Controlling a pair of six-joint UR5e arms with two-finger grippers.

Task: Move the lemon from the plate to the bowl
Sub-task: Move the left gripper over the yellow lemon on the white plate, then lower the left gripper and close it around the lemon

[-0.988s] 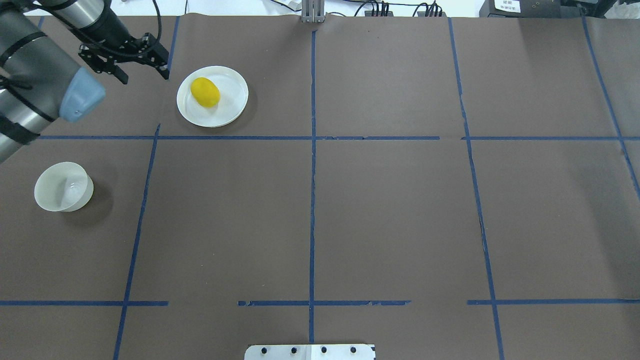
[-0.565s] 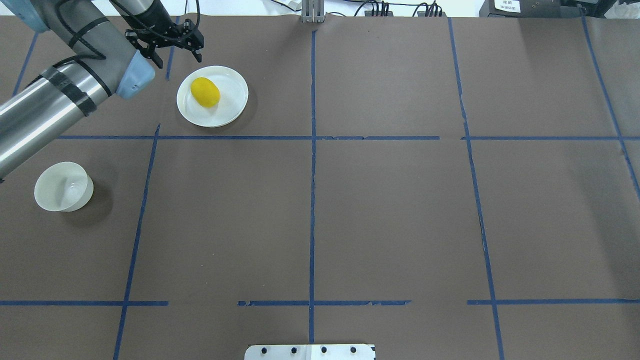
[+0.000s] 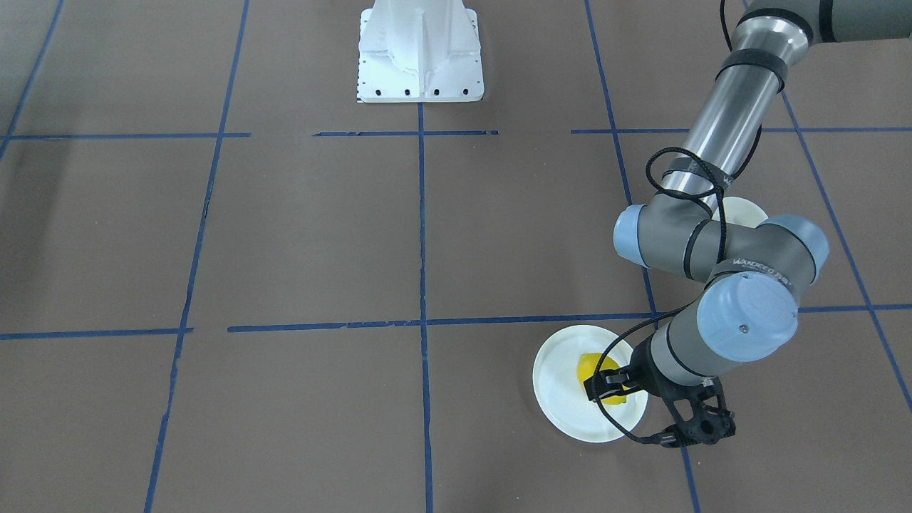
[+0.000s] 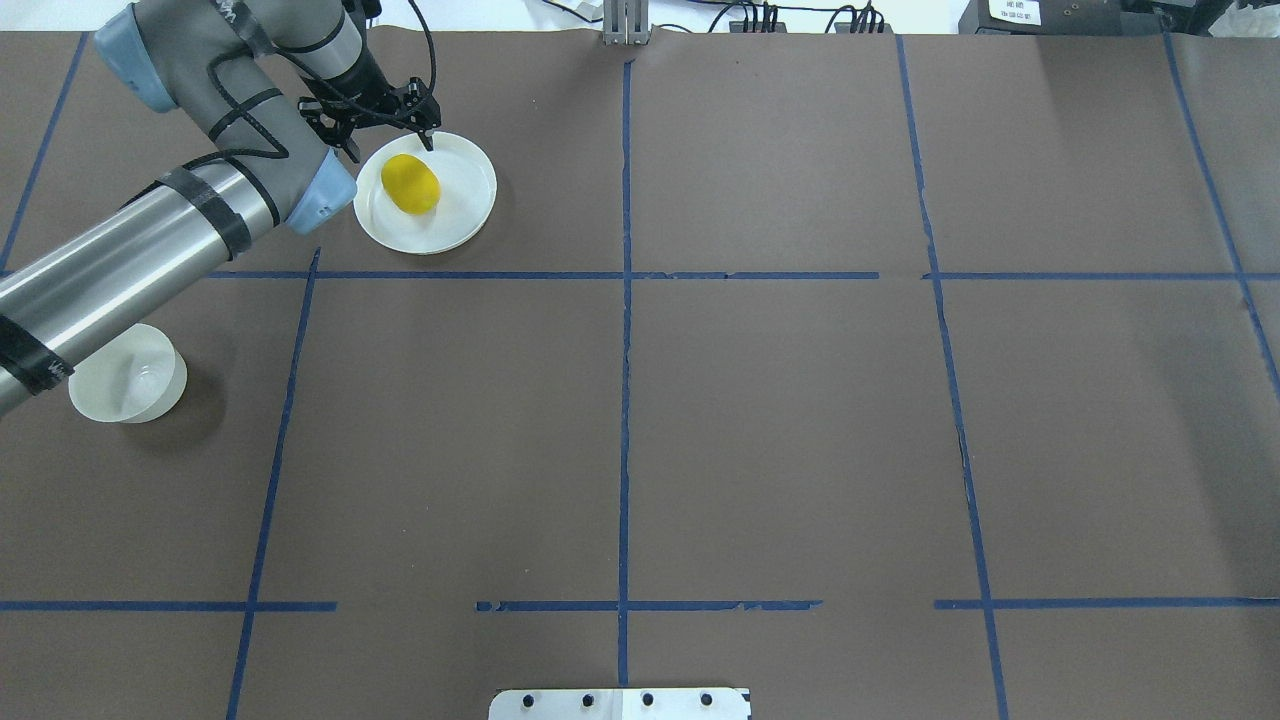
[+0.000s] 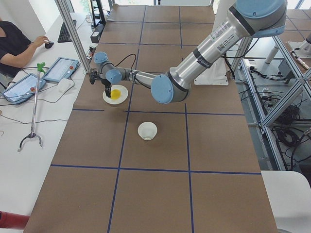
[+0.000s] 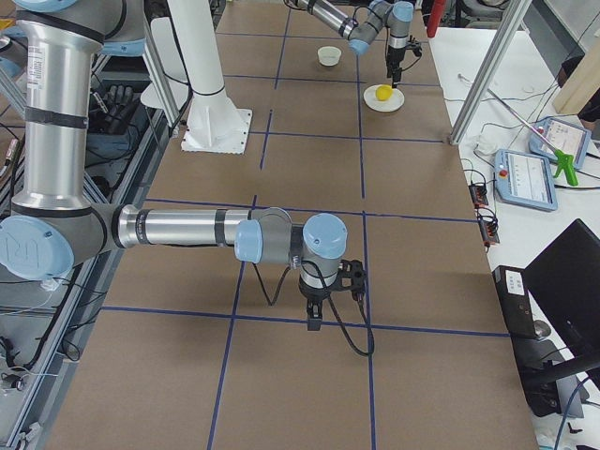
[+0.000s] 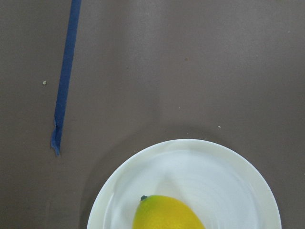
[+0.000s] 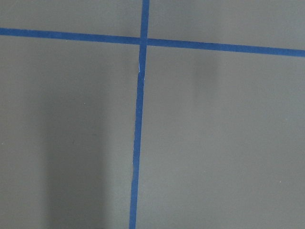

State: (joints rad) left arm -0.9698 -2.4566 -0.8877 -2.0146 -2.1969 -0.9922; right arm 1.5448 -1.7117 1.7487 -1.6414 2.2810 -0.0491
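Note:
The yellow lemon [image 4: 410, 185] lies on the left half of the white plate [image 4: 462, 195] at the far left of the table. My left gripper [image 4: 390, 143] hovers open over the plate's far rim, just beyond the lemon and not touching it. The left wrist view shows the lemon's greenish tip [image 7: 167, 214] on the plate [image 7: 224, 171], with no fingers in it. The small white bowl [image 4: 125, 385] stands empty nearer the robot, partly under my left arm. My right gripper [image 6: 314, 319] shows only in the exterior right view, low over bare table; it is open.
The table is covered in brown paper with a blue tape grid [image 4: 625, 300]. The white robot base [image 3: 420, 53] stands at the near middle edge. An operator [image 5: 17, 46] sits beyond the far edge, with tablets on a side table.
My left arm has swung right and forward, and its open gripper has moved from left of the plate to over the plate's far rim. The lemon, plate and bowl have not moved.

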